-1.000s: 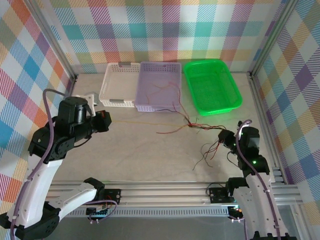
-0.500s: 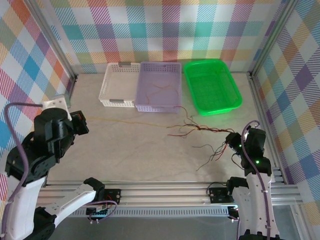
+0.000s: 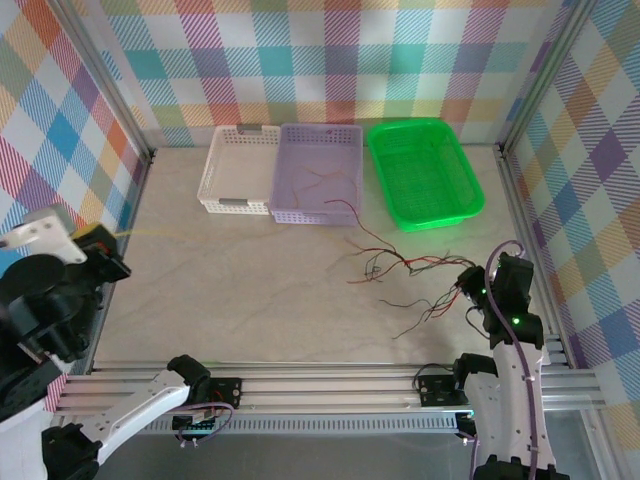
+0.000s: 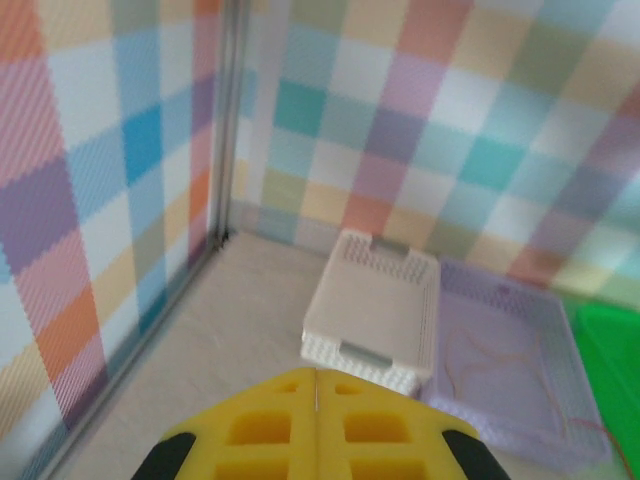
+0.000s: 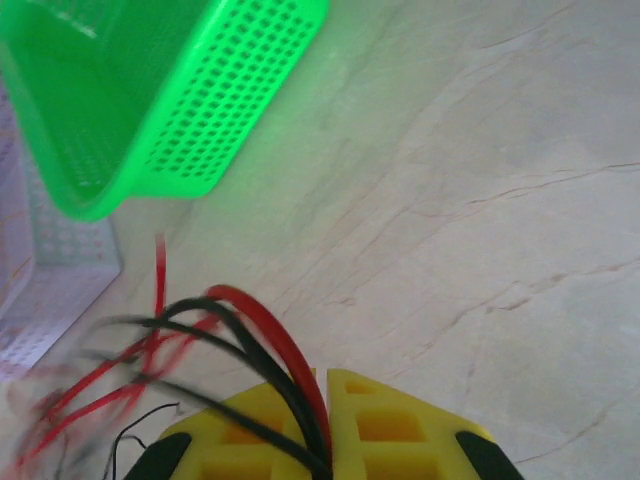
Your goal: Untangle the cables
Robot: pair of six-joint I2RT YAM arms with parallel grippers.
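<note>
Overhead: thin red, black and brown cables (image 3: 400, 268) lie knotted on the pale worktop (image 3: 250, 300) beside the right pincer (image 3: 466, 290), which is clamped on them. Loose strands rest in the lilac plastic basket (image 3: 290, 160).
Left wrist: the left pincer (image 4: 316, 385) is pressed together; whether it holds anything is unclear.
Right wrist: red and black strands are pinched in the jaws. I judge most of the untangling is not yet done.

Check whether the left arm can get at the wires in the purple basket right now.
Probably yes, from above: the purple basket is open-topped, its wires exposed. But the left hand sits far left, shut, seemingly on a yellow wire; it'd need to drop that first.
</note>
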